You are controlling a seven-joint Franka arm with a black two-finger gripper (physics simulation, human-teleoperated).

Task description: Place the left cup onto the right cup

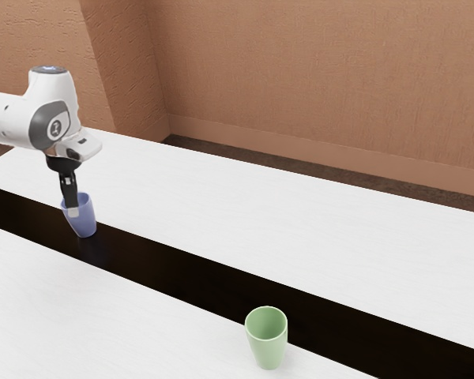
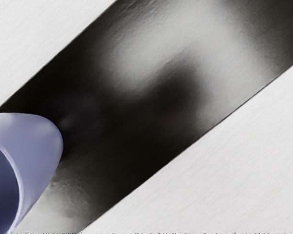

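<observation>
The lavender-blue cup (image 1: pixel 84 223) is over the dark stripe at the exterior view's left, tipped slightly off upright. My gripper (image 1: pixel 75 209) reaches down from above and is shut on the cup's rim wall, with one finger along its outer side. In the wrist view the same cup (image 2: pixel 29 156) looms right beside the hand, its open mouth turned toward the camera. The pale green cup (image 1: pixel 266 338) stands upright and alone far toward the exterior view's lower right, at the near edge of the stripe.
A dark glossy stripe (image 1: pixel 205 276) runs diagonally across the white tabletop (image 1: pixel 300 221) between the two cups. Brown walls stand behind the table's far edge. The white arm (image 1: pixel 31 118) enters from the exterior view's left.
</observation>
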